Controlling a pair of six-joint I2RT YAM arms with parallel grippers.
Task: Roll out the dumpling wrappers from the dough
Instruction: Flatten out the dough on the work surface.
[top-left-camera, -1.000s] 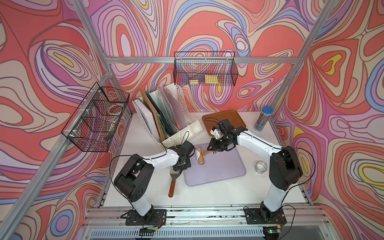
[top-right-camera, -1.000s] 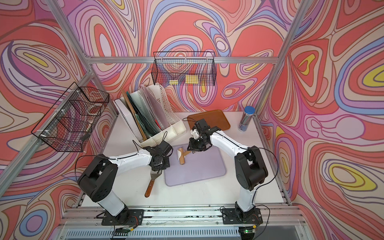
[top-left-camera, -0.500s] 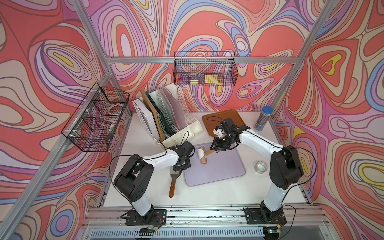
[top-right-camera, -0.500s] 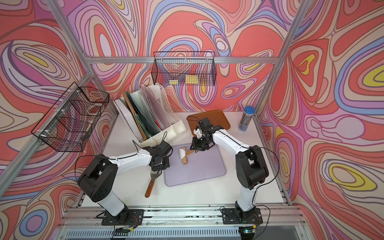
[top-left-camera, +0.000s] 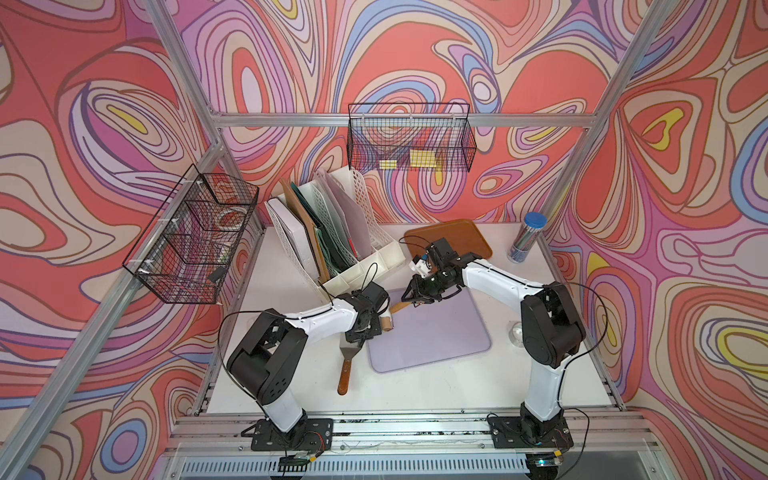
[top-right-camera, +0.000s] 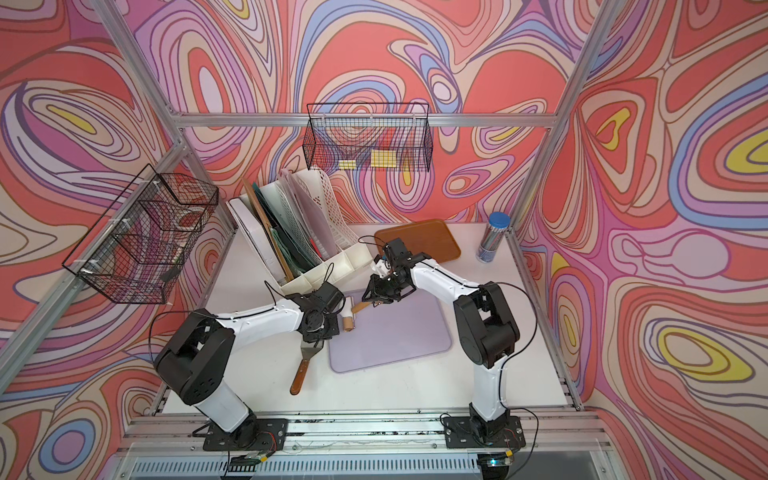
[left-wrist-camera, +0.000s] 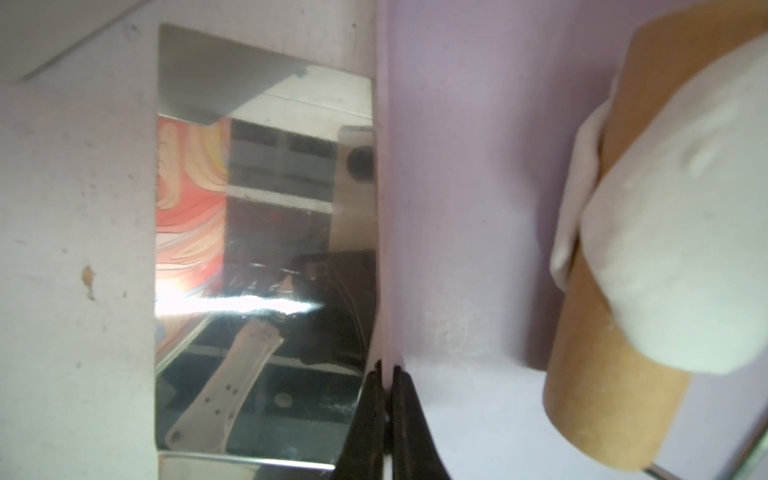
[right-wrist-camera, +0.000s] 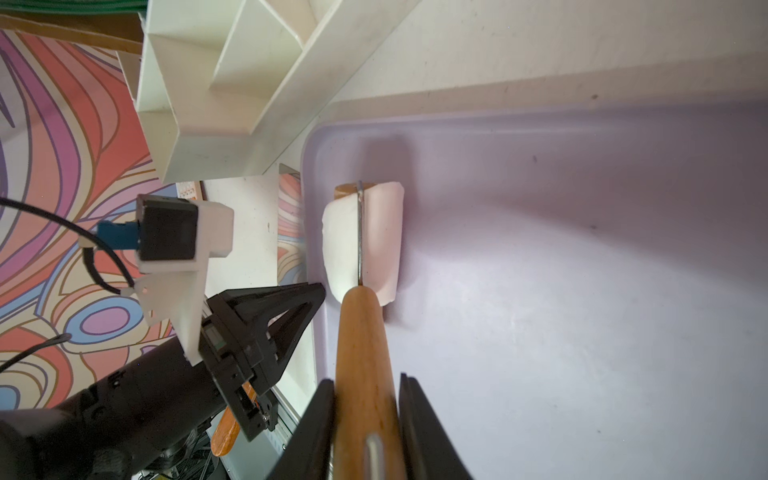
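Top views both show the purple mat (top-left-camera: 436, 332) in the middle of the worktop (top-left-camera: 415, 395). The wooden roller (top-left-camera: 386, 322) is at the mat's far left corner.

Left wrist view: the left hand (left-wrist-camera: 387, 370) is shut tight. It pinches the mat's left edge, just beside the shiny scraper (left-wrist-camera: 266, 208). The white dumpling wrapper (left-wrist-camera: 685, 249) is curled round the roller close by.

Right wrist view: the right hand (right-wrist-camera: 365, 395) squeezes the roller's wooden handle (right-wrist-camera: 360, 328). The dumpling wrapper hugs the roller by the mat's corner, near the white rack (right-wrist-camera: 232, 104).
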